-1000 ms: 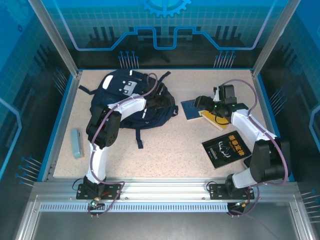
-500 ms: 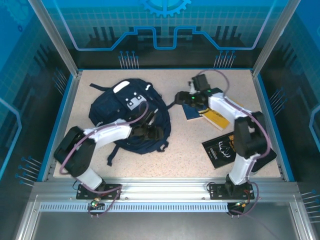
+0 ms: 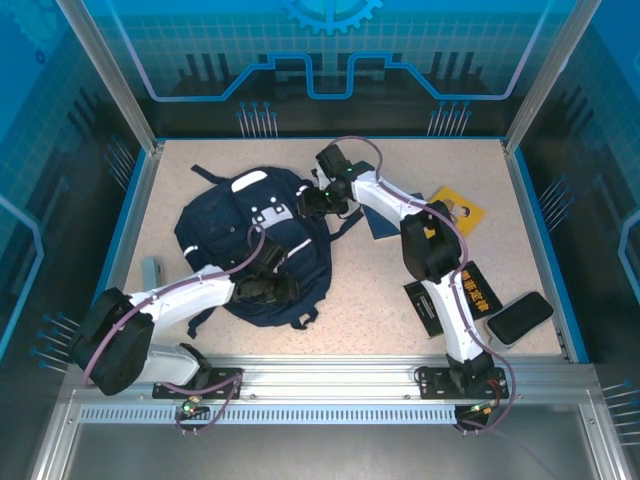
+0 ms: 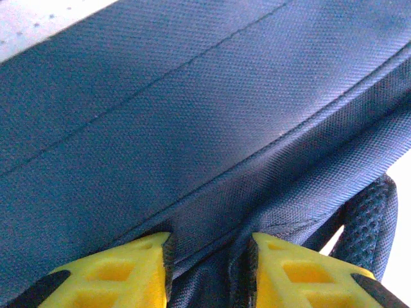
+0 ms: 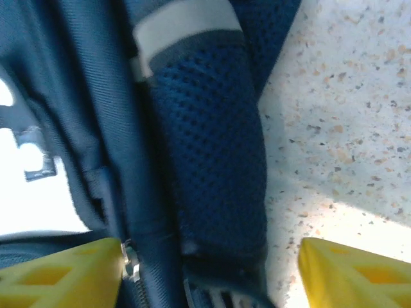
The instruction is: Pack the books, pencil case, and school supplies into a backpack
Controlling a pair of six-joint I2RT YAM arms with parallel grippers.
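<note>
Top external view is showing the large navy-blue fabric backpack (image 3: pixel 235 230), the thin yellow book (image 3: pixel 455 210) lying to its right and the slim grey-teal pencil case (image 3: pixel 150 270) to its left. At its near edge the left gripper (image 4: pixel 209 247) is straddling a fold, grip unclear; the right gripper (image 5: pixel 209 256), jaws apart, is bracketing its mesh strap (image 5: pixel 212 141). Opening is likely underway; next comes finding the zipper (image 5: pixel 131 263).

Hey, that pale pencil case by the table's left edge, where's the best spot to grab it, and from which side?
Grip the pencil case across its narrow width, coming straight down, likely on its far half. It lies flat with its long axis running near to far, and the left arm hides its near end.
</note>
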